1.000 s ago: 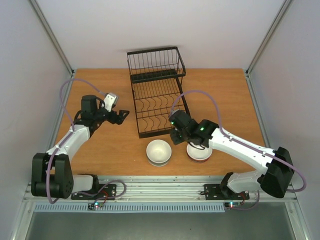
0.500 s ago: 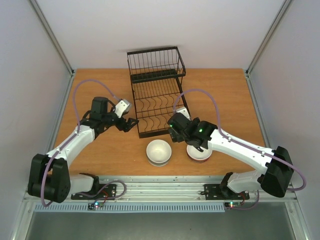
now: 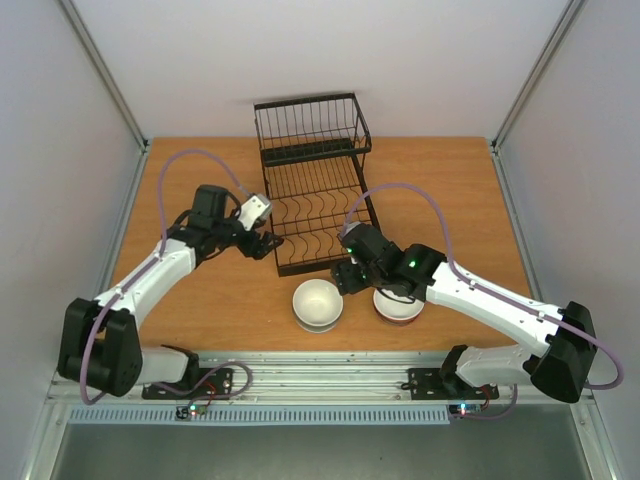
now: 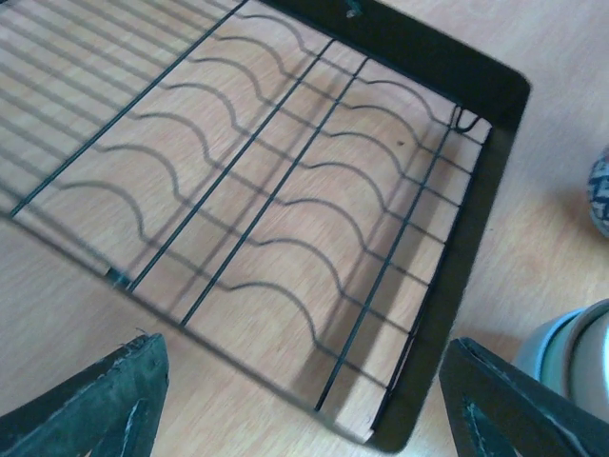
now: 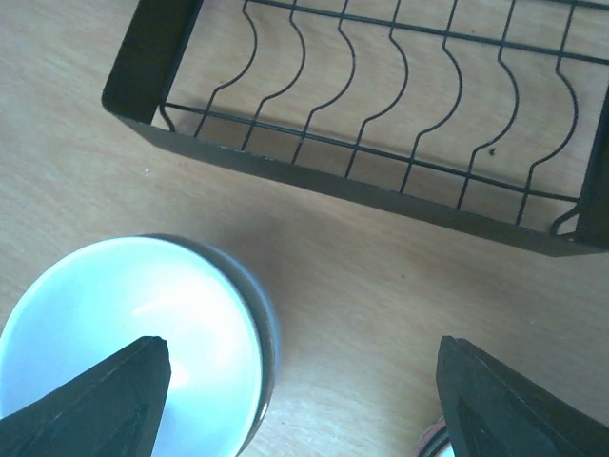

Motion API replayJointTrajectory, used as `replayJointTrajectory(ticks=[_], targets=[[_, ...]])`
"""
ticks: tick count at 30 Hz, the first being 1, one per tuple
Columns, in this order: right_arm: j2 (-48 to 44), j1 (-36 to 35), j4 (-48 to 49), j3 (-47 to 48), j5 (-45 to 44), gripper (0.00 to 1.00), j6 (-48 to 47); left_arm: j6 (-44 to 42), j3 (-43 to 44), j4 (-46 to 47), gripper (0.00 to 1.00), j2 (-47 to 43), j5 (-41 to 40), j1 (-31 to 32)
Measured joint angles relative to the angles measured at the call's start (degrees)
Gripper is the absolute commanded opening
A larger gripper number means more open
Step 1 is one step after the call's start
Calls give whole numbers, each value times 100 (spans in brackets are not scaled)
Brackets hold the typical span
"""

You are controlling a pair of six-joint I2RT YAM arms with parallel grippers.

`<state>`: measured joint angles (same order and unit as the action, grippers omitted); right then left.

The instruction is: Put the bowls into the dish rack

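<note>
Now swung in beside the dish rack [image 3: 318, 200], left gripper [image 3: 268, 243] agape; rigid, slippery bowls [image 3: 318, 303]: best pinched at rim.

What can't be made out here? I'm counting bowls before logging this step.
- Dark red bowl: top view, partly hidden under the right arm; right wrist view cuts it off at the bottom edge.
- Patterned bowl: left wrist view, a blurred sliver at the right edge.
- Pale bowl: its outside colour is washed out in the right wrist view.
- Dish rack: both wrist views crop its far end.
</note>
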<state>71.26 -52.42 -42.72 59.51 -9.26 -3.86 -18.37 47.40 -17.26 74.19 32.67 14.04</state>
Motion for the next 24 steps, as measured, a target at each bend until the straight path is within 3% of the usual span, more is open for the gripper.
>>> replayJointTrajectory(ticks=[4, 7, 14, 20, 24], targets=[[4, 0, -15, -9, 116, 79, 70, -42, 603, -474, 73, 269, -136, 525], [44, 0, -22, -31, 111, 79, 131, -179, 938, -990, 66, 321, -116, 973], [98, 0, -50, -184, -28, 80, 258, -756, 1224, -2175, 36, 345, -389, 2037], [90, 0, -37, -385, -87, 80, 448, -955, 1193, -2702, 32, 459, -927, 2730], [15, 0, -39, -516, -101, 80, 535, -964, 1126, -2732, 42, 636, -1268, 2898]])
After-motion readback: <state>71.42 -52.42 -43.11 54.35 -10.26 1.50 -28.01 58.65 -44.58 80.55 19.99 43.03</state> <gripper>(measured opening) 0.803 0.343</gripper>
